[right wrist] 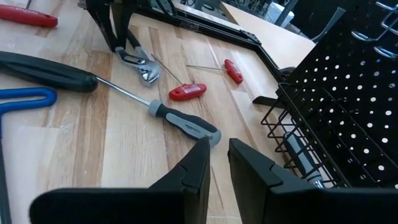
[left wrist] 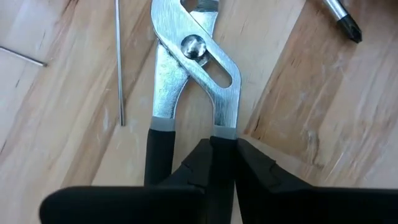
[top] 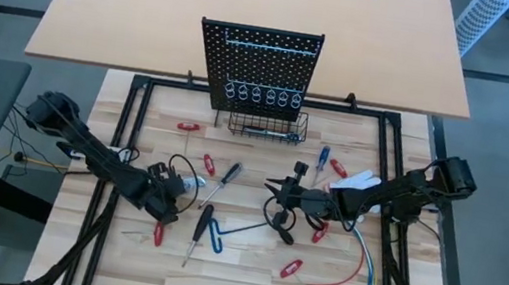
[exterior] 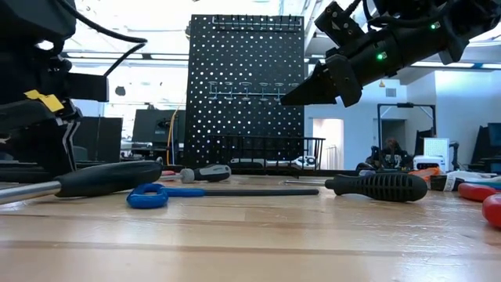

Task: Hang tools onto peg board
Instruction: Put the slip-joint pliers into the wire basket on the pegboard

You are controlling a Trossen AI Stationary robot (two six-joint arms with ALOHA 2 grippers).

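Pliers (left wrist: 186,81) lie on wooden tabletop (left wrist: 56,112).

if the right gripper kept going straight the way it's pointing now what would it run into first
Probably the grey-and-black screwdriver handle, lying on the table just ahead of the right gripper, whose fingers are slightly apart and empty. Depth is unclear: the gripper rides above the table, so it might pass over it toward the pliers beyond.

Pliers (left wrist: 193,74) head cut off at frame edge, handles behind left gripper (left wrist: 222,163).
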